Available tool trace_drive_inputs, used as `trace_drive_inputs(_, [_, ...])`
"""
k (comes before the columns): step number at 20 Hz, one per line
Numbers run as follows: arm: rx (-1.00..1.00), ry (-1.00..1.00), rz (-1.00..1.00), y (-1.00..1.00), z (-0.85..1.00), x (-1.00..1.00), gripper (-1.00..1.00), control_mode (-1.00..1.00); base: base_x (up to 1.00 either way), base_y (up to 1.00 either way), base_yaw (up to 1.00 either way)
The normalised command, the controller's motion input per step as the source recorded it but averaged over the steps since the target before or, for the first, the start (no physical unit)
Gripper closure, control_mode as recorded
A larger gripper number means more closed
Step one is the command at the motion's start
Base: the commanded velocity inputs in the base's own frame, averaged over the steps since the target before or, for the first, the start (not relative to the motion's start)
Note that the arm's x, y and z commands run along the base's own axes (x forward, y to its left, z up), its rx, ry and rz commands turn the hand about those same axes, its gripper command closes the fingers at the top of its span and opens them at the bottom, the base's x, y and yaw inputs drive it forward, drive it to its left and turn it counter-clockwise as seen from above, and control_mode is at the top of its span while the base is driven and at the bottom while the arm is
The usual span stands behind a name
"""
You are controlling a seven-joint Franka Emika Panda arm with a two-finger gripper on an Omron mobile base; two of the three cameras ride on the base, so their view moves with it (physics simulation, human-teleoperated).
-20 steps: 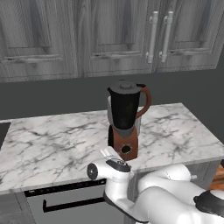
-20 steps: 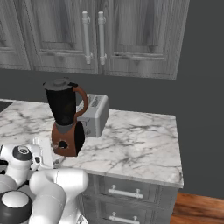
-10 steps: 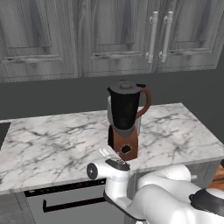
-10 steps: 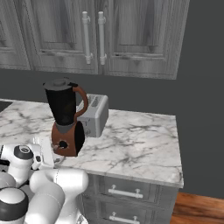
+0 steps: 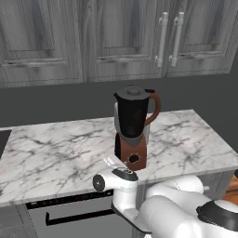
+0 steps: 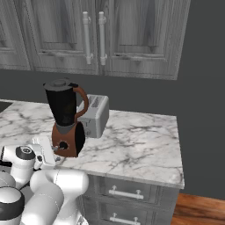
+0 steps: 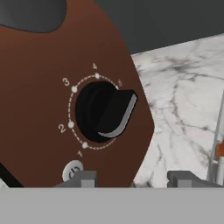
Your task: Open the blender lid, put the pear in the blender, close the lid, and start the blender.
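I see the blender (image 5: 134, 128) upright on the marble bench (image 5: 56, 148), lid (image 5: 134, 91) on. My pincer (image 7: 131, 180), jaws apart, sits just before the base's knob (image 7: 105, 111).

White-grey marble counter (image 5: 56, 153) as landmark. Silver toaster (image 6: 94, 115) on it, toward back wall. Grey wood cabinets (image 5: 93, 37) above, metal bar handles (image 6: 93, 38). Drawers (image 6: 127, 200) below its front.
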Motion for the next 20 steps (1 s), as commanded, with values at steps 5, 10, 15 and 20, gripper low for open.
trace_drive_inputs(5, [0.00, -0.13, 0.01, 0.00, 0.00, 0.23, -1.00, -1.00, 0.00, 0.00, 0.00])
trace_drive_inputs(10, [0.00, -0.18, 0.01, 0.00, 0.00, 0.08, -1.00, -1.00, 0.00, 0.00, 0.00])
trace_drive_inputs(15, [0.00, -0.29, 0.00, 0.04, 0.02, -0.64, -1.00, -1.00, 0.00, 0.00, 0.00])
trace_drive_inputs(20, [0.00, -0.22, 0.00, 0.06, 0.49, -0.72, -1.00, -1.00, 0.00, 0.00, 0.00])
